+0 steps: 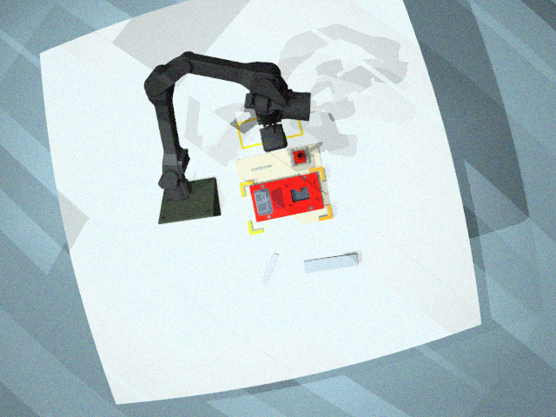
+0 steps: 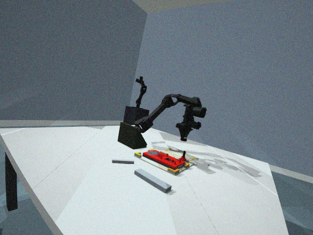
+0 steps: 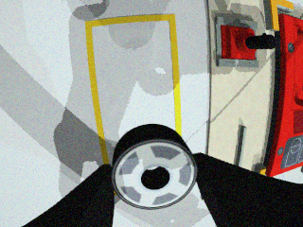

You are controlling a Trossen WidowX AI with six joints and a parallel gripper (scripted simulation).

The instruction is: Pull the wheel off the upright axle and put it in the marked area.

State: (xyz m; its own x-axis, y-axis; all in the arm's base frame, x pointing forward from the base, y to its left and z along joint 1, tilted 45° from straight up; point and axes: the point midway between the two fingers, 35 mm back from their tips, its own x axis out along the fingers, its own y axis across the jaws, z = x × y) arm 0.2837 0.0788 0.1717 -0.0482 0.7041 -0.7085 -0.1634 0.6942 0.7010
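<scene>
The white worktop (image 1: 135, 291) carries the black arm (image 1: 167, 112) on its dark base (image 1: 204, 210), a cream board (image 1: 262, 167) with a red plate (image 1: 287, 197) on it, and a yellow-outlined marked area (image 3: 95, 89) beside the board. No writing or brand can be read on any of it; a faint grey marking on the cream board is too blurred to make out. Two grey bars (image 2: 152, 180) lie apart from the board nearer the camera in the exterior view. The claw (image 2: 183, 138) hangs well above the worktop in that view, over the marked area in the top view. Only the wrist view shows what it grips: the wheel (image 3: 154, 173), dark-tyred with a pale spoked hub, clamped between the black fingers, over the outline's near edge. The wrist view also shows the bare dark axle (image 3: 260, 41) on its red mount (image 3: 234, 40).
</scene>
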